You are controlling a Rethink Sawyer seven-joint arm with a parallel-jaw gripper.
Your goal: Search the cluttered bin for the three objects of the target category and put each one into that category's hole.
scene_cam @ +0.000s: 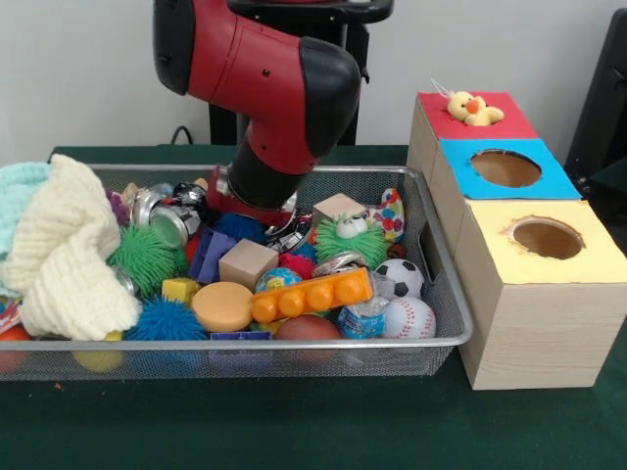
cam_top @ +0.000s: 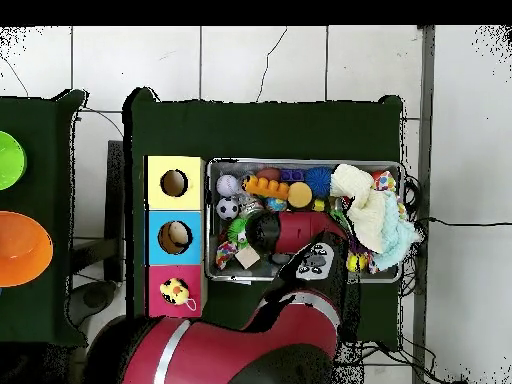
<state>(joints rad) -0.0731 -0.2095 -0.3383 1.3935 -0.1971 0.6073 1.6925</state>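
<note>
The target category is not shown outright, but the plush duck (scene_cam: 472, 107) sitting on the red hole-box (scene_cam: 495, 122) suggests soft animal toys. The likeliest candidate in the wire bin (scene_cam: 446, 323) is the green fuzzy creature (scene_cam: 351, 237) with a white face, just at 3 o'clock of the arm's wrist in the front view. It is judged light, soft and squashy — not fragile, but its fibres may slip, so it is best pinched across the body's middle, from above.

The gripper (scene_cam: 257, 211) is sunk among the clutter near the bin's centre; whether it is spread or pressed together cannot be told, since the wrist hides it in both views.

Crowding the toy: a wooden cube (scene_cam: 247, 262) at 8 o'clock, an orange studded brick (scene_cam: 312, 295) at 6 o'clock, a soccer ball (scene_cam: 400, 277) at 4 o'clock. A cream knitted cloth (scene_cam: 64, 245) covers the bin's 9 o'clock end and may hide more targets. The blue box (scene_cam: 505, 168) and yellow box (scene_cam: 547, 239) lie nearer the camera.
</note>
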